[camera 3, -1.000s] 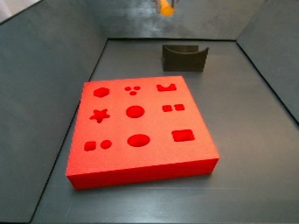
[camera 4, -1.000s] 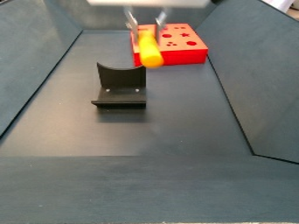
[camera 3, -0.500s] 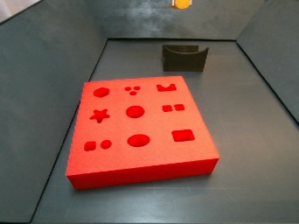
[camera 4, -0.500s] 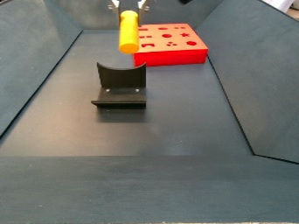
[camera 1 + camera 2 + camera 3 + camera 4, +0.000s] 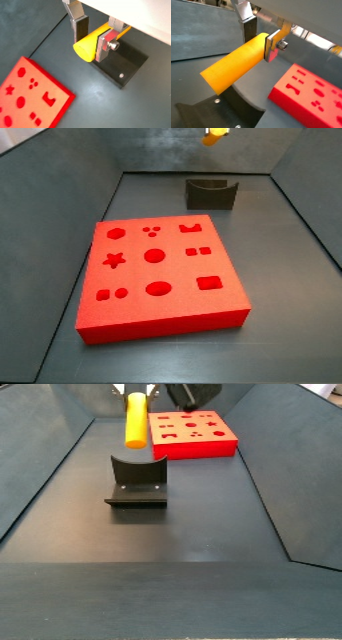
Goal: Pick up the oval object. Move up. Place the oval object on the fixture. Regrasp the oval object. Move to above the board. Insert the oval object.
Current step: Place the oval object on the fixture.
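Wrist, looking down: My gripper (image 5: pixel 93 36) clamps the peg (image 5: pixel 89 45) between two silver fingers (image 5: pixel 105 46), the rounded yellow end sticking out past the pads. The peg is off the floor, above the dark fixture (image 5: pixel 125 64). The board (image 5: pixel 30 102) lies on the floor to one side, well apart from the fixture, its star, round and square recesses showing.

Wrist, looking along the peg: My gripper (image 5: pixel 261 35) pinches the peg (image 5: pixel 233 64) near one end only; most of its length juts free. One finger (image 5: pixel 274 44) with its screw head sits flat against the peg's side. The fixture (image 5: pixel 224 112) shows beneath the free end as a dark curved edge, with a clear gap between them. A corner of the board (image 5: pixel 308 96) lies beyond.

Side, board in front: Only an orange tip of the peg (image 5: pixel 215 132) shows at the top edge; my gripper itself is out of this shot. The fixture (image 5: pixel 211 193) stands on the floor behind the board (image 5: pixel 160 274), near the back wall, its notch facing up.

Side, fixture in front: The peg (image 5: pixel 135 421) slants down towards the camera, held at its top end by my gripper (image 5: pixel 138 391), which is mostly cut off at the edge. It hovers above and slightly behind the fixture (image 5: pixel 136 481), not touching it. The board (image 5: pixel 191 433) lies farther back on the floor.
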